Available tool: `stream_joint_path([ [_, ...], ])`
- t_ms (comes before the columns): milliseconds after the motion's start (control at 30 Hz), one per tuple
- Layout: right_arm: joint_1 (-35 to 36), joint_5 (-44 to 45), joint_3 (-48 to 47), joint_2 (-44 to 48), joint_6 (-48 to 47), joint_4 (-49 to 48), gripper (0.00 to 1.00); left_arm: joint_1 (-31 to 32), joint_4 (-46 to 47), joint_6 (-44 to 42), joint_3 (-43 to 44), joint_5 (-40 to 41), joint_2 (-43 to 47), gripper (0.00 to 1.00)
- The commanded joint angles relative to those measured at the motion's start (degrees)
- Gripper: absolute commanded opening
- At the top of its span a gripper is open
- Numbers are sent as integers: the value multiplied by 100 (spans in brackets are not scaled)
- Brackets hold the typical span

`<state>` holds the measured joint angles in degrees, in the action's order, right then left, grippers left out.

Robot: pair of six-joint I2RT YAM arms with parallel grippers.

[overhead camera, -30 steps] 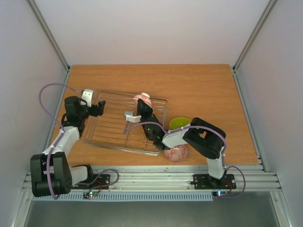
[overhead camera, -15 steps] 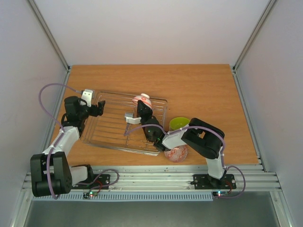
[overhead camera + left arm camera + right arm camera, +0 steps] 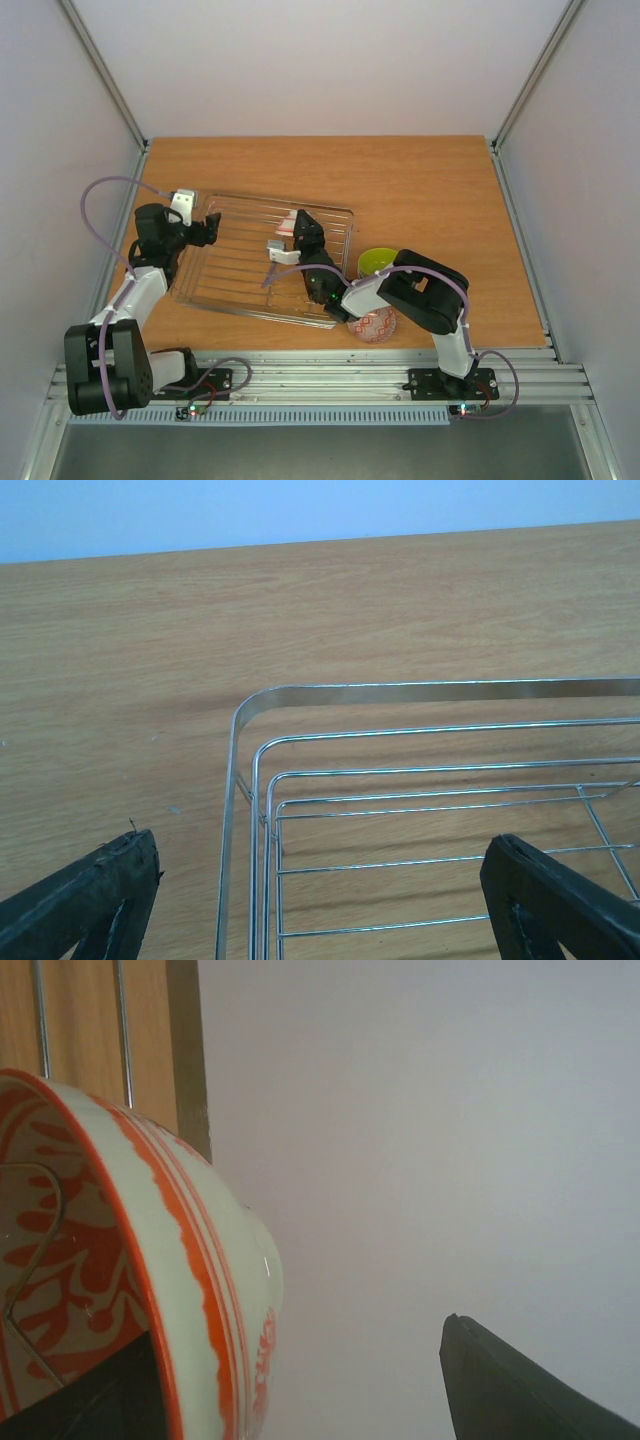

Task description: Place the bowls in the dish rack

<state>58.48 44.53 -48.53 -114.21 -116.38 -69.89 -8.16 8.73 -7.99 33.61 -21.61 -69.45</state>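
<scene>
Red-patterned white bowl [image 3: 130, 1260] tilts on its side at the left of the right wrist view, one dark finger [image 3: 520, 1380] of the right gripper [image 3: 303, 226] rising at lower right and another dark shape showing under the bowl's rim at lower left; the fingers stand spread, and whether either presses the bowl cannot be told. From above, the bowl [image 3: 288, 224] shows only as a sliver just left of that gripper, over the far rail of the wire dish rack [image 3: 235, 285], the right arm reaching across the rack from the near right.

At the rack's far left corner the left gripper [image 3: 207, 229] hovers with its fingers [image 3: 85, 900] parted wide, the corner of the rack [image 3: 420, 810] lying between and just ahead of them, nothing touching either pad.

Behind the right gripper, toward the arm's base, a lime green bowl [image 3: 376, 261] sits on the wooden table [image 3: 430, 190] just right of the rack, and a second red-patterned bowl [image 3: 372, 325] lies nearer the table's front edge, partly hidden by the arm.
</scene>
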Motion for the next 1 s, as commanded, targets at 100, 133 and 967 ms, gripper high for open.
stream_joint_path([
  [100,67,332,90,511,191,-808,78,-45,146,10,21,20,-64,89],
  [133,92,347,100,584,186,-804,80,-42,152,8,17,23,-72,89],
  [967,366,746,326,740,1005,147,85,-49,146,-10,32,26,-112,89],
])
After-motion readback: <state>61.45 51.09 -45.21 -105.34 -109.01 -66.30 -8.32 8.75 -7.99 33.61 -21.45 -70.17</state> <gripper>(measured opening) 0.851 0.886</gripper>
